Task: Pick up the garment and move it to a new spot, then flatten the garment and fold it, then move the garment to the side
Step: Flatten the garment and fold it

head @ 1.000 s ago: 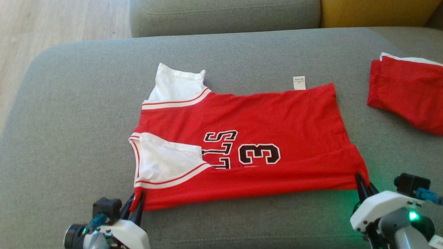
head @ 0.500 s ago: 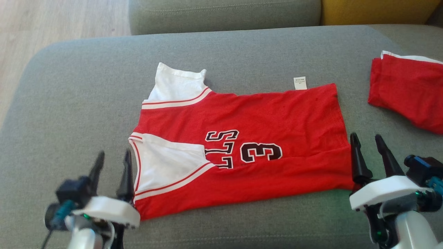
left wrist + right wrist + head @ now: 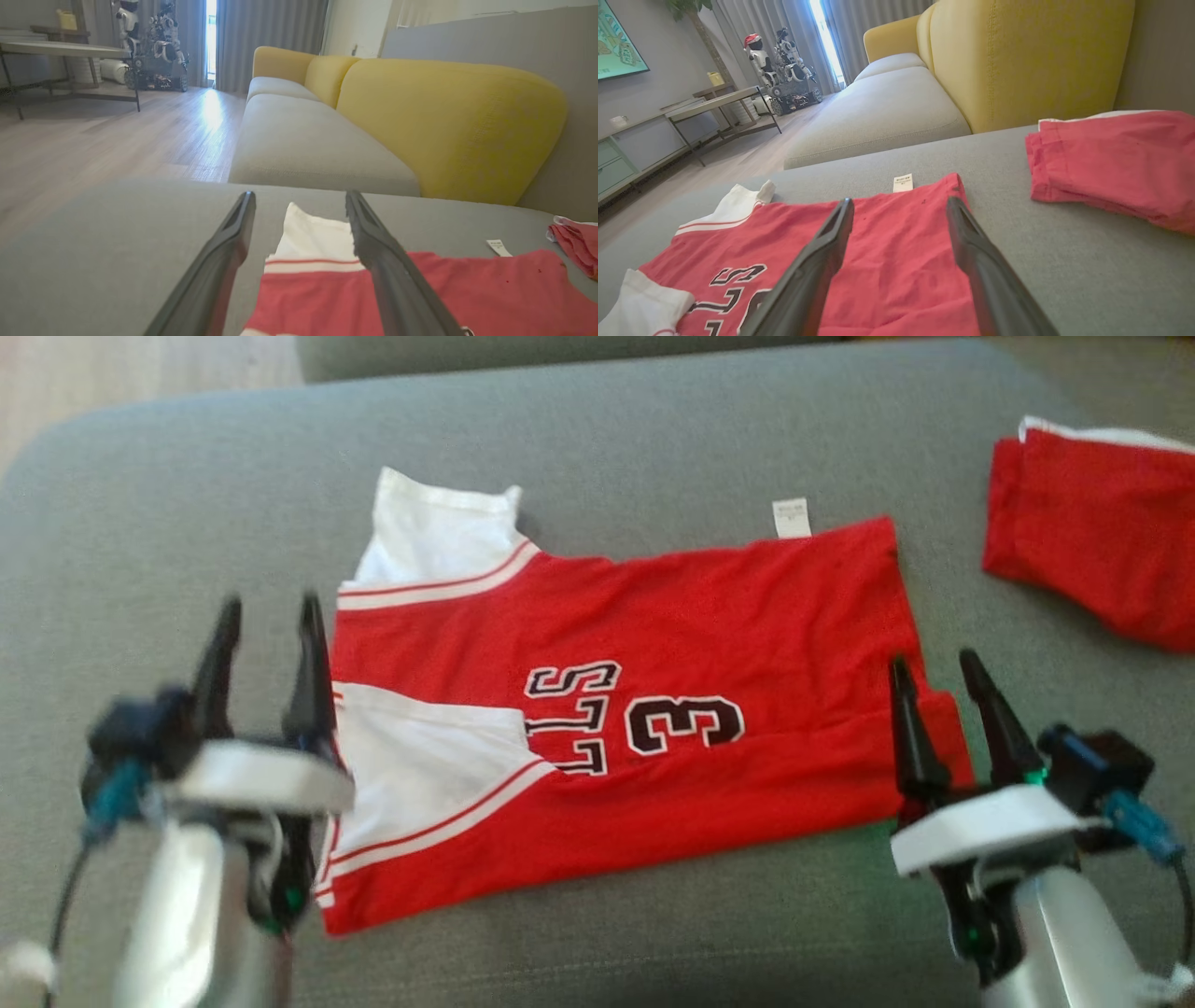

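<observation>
Left hand [image 3: 269, 607] with its two dark fingers spread apart and nothing between them, raised just beside the shoulder end of the red-and-white sleeveless fabric jersey [image 3: 672, 616] printed with a black number 3. Right hand [image 3: 934, 663] likewise apart and empty, poised over the hem corner at the opposite end. One hand per end, probably for taking the long near edge evenly and carrying it over without skew.

Jersey lying sideways and mostly flat in the middle of the grey upholstered sofa seat [image 3: 607, 439], shoulders toward the robot's left, hem toward its right, small white care label [image 3: 791, 517] sticking out past the far edge. Near long edge seemingly doubled over, cutting off part of the black lettering: likely one lengthwise fold in place and a further fold wanted.

Well apart on the right, a second red folded garment [image 3: 1092, 523], presumably parked aside to keep the working area free. Beyond the seat, in the left wrist view, a yellow padded sofa back [image 3: 448, 126].
</observation>
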### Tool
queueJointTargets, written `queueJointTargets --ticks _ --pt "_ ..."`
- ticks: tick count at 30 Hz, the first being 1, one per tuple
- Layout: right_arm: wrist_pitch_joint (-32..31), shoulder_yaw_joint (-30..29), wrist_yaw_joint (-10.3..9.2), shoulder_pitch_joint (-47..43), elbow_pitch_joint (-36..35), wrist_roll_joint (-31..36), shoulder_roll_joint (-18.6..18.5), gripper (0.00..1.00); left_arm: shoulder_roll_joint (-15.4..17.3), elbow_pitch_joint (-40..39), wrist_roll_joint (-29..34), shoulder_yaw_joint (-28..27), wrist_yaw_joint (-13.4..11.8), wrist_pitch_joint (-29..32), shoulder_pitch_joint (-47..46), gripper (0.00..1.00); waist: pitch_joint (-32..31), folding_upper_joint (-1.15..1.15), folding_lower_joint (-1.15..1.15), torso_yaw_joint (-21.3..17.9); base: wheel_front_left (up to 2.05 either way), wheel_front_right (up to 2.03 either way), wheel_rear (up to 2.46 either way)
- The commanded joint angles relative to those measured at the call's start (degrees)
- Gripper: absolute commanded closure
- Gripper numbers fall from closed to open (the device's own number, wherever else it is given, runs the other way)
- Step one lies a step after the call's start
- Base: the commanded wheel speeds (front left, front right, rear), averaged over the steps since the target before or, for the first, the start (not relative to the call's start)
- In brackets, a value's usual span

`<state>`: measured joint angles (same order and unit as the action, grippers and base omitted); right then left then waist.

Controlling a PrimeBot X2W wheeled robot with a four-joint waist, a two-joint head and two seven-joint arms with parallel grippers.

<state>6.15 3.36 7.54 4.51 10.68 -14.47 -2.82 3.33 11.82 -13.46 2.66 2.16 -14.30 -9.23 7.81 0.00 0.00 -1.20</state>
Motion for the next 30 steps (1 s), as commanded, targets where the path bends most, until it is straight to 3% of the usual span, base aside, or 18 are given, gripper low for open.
queueJointTargets --ticks 1,6,7,12,17,24,30 --pt "0.83 2.08 -0.05 4.54 -2.22 0.55 -0.14 0.00 2.65 0.21 1.08 -1.93 1.09 -0.18 -7.38 0.00 3.28 0.00 0.00 -2.22 0.00 0.00 0.00" --pt "1.10 5.49 -0.05 10.43 -2.76 1.54 -0.09 0.00 10.42 6.34 1.08 -0.87 3.76 11.25 -21.74 0.00 9.59 0.00 0.00 -6.39 0.00 0.00 0.00" --pt "1.10 5.49 -0.05 10.43 -2.76 1.54 -0.09 0.00 10.42 6.34 1.08 -0.87 3.76 11.25 -21.74 0.00 9.59 0.00 0.00 -6.39 0.00 0.00 0.00" --pt "2.42 8.69 -0.05 15.02 -2.31 0.33 -0.07 0.00 16.54 12.98 -3.65 -0.47 5.03 23.46 -32.36 0.00 13.88 0.00 0.00 -10.00 0.00 0.00 0.00" --pt "4.41 11.29 -0.05 17.81 -1.54 -1.31 -0.07 0.00 23.16 17.73 -6.78 5.28 5.29 32.26 -39.32 0.00 16.74 0.00 0.00 -12.69 0.00 0.00 0.00" --pt "6.49 13.65 -0.05 19.17 0.32 -3.03 -0.07 0.00 30.44 21.96 -9.80 13.67 5.31 38.06 -44.33 0.00 18.47 0.00 0.00 -15.03 0.00 0.00 0.00" --pt "7.39 14.28 -0.05 19.47 1.56 -3.58 -0.06 0.00 32.33 26.06 -12.01 16.25 5.32 39.86 -46.84 0.00 18.76 0.00 0.00 -15.74 0.00 0.00 0.00"
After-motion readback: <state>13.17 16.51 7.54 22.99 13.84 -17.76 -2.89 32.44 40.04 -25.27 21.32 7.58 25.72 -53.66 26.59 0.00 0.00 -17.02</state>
